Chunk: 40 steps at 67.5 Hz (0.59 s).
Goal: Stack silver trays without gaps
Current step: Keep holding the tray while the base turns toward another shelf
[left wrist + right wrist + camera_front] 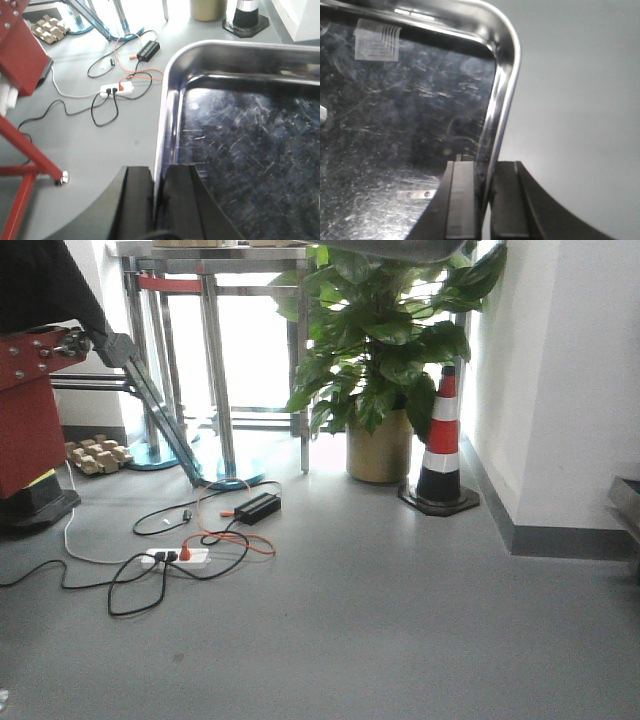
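Observation:
A shiny, scratched silver tray fills the right of the left wrist view, held above the grey floor. My left gripper is shut on its left rim, one black finger on each side of the wall. In the right wrist view the same kind of silver tray fills the left, its rounded far corner at the top. My right gripper is shut on its right rim. Whether one or more trays are held I cannot tell. The front view shows only a bit of a tray's grey underside at the top edge and no gripper.
Below lies grey floor with a white power strip, black and orange cables and a black adapter. A potted plant, a striped traffic cone, metal table legs and a red frame stand around. White wall at right.

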Available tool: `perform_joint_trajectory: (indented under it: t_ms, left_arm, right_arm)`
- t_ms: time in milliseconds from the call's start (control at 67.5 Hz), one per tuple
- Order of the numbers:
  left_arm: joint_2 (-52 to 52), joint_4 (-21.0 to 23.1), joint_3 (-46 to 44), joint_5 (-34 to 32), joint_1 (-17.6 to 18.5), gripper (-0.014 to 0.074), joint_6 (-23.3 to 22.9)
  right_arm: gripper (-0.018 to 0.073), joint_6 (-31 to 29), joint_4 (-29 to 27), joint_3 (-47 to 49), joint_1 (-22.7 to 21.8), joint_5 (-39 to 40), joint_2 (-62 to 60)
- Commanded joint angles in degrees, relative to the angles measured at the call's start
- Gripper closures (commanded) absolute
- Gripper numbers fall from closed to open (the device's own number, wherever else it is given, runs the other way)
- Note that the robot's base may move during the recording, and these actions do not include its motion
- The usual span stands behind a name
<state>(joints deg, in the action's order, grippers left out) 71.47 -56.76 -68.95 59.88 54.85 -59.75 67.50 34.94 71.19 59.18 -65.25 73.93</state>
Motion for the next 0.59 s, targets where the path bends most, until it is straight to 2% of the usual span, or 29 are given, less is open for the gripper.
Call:
perform_joint_trajectory:
  t_ms: [0, 578]
  left_arm:
    - [0.45, -0.49, -0.35, -6.91, 0.89, 0.0614, -0.35]
    - [0.45, -0.59, -0.35, -6.79, 0.89, 0.0614, -0.35]
  right_arm:
    - [0.0574, -1.01, 0.68, 0.75, 0.98, 37.47, 0.26]
    - [0.0574, -1.01, 0.68, 0.75, 0.98, 37.47, 0.26]
